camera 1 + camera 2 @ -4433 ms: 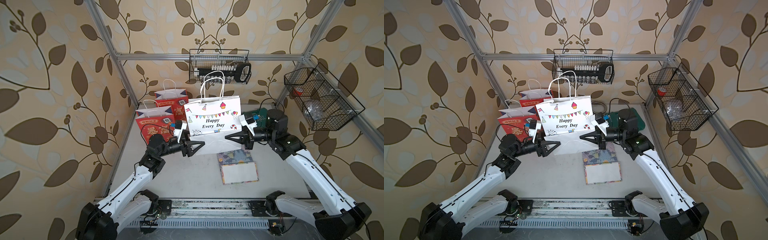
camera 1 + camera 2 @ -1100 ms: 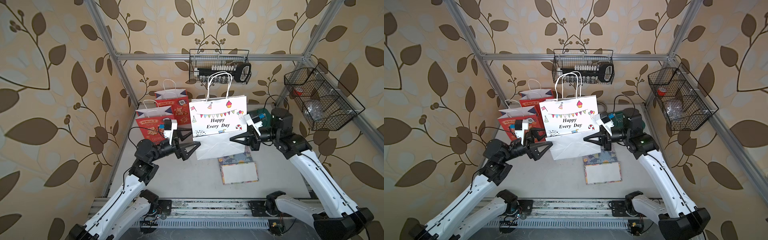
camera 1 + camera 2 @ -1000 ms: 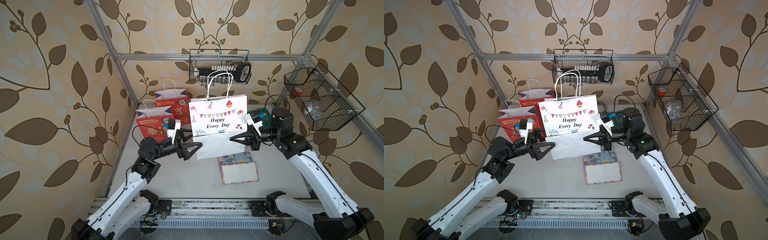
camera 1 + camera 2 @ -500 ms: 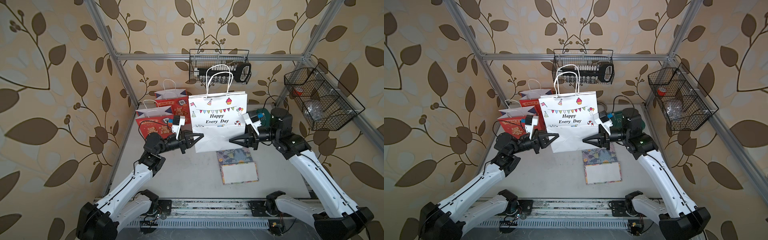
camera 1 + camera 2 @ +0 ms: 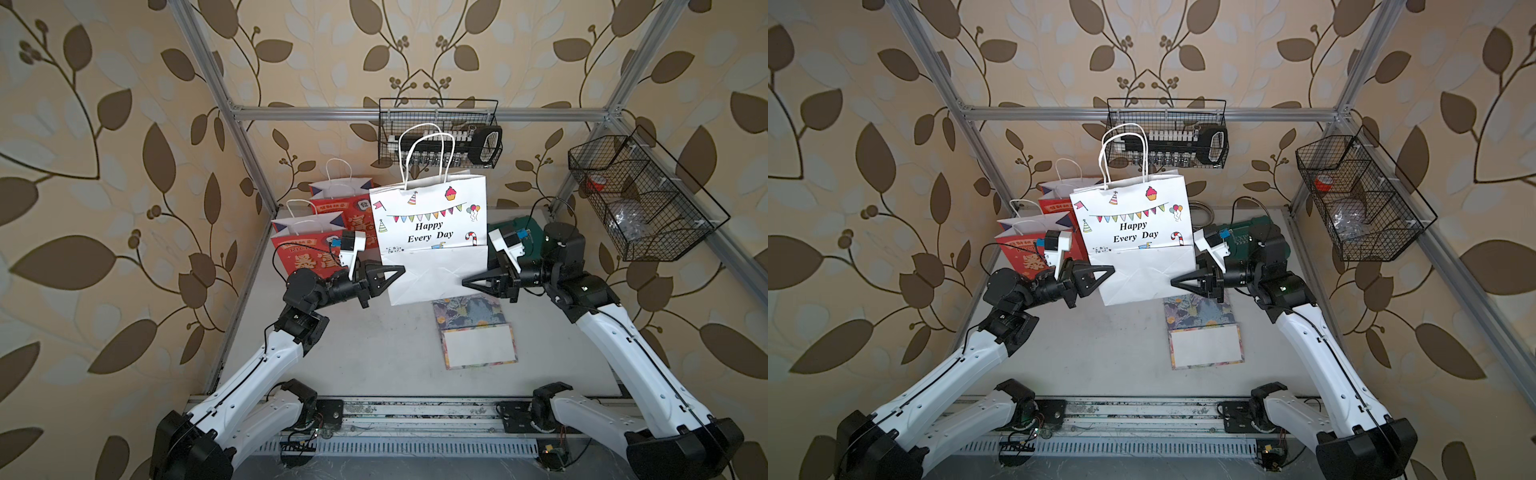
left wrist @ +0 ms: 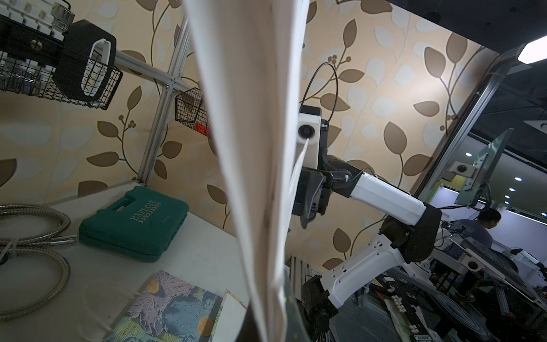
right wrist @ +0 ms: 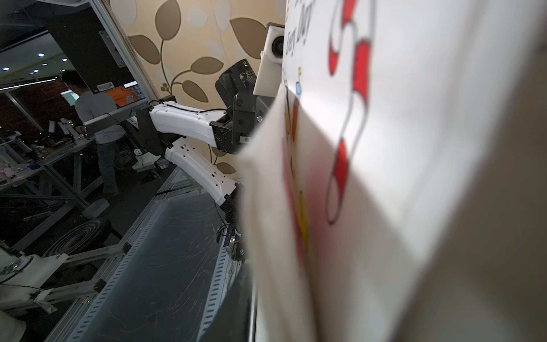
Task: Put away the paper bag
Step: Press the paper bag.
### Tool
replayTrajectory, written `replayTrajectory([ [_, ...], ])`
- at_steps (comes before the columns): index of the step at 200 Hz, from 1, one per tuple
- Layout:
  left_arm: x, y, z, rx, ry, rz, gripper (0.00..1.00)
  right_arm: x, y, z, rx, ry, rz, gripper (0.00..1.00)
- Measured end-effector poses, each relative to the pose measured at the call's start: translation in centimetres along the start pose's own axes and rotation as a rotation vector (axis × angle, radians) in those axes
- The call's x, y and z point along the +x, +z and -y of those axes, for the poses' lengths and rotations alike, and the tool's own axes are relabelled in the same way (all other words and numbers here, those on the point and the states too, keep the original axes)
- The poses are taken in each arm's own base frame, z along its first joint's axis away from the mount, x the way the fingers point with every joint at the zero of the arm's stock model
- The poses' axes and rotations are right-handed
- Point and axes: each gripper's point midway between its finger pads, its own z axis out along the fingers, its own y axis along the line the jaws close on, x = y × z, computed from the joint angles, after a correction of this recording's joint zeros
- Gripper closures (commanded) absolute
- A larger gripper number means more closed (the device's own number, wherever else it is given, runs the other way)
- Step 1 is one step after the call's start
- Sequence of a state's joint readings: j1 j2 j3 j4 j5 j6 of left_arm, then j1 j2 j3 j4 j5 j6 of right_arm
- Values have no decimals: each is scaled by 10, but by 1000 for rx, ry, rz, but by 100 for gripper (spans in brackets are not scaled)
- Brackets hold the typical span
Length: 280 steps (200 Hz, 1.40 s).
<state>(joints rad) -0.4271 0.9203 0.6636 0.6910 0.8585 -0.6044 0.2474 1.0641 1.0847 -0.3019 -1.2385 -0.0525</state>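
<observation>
The white paper bag [image 5: 430,245] is pinched upright by the left gripper [image 5: 398,272], the right gripper [image 5: 468,283] touching with unreadable fingers, but not yet stowed.

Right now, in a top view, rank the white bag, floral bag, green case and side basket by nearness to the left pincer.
1. White bag, gripped by left pincer.
2. Floral bag, flat below.
3. Green case, back right.
4. Side basket, right wall.

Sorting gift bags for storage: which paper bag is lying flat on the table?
The flowery bag with the blank white panel. It alone lies flat on the table; the white bag and the red bags are upright.
</observation>
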Motion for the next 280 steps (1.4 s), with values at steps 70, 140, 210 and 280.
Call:
replayTrajectory([
  [70,18,1,-5,-15,-17,-64,100,-9,3,11,12,2,21,100],
  [140,42,-1,-11,-27,-37,-122,100,-25,2,16,46,-33,56,92],
  [210,46,-2,-14,-34,-31,-132,100,-32,2,24,87,-40,75,58],
  [280,66,-7,-24,-65,-61,-182,100,-48,-6,41,200,-79,116,100],
])
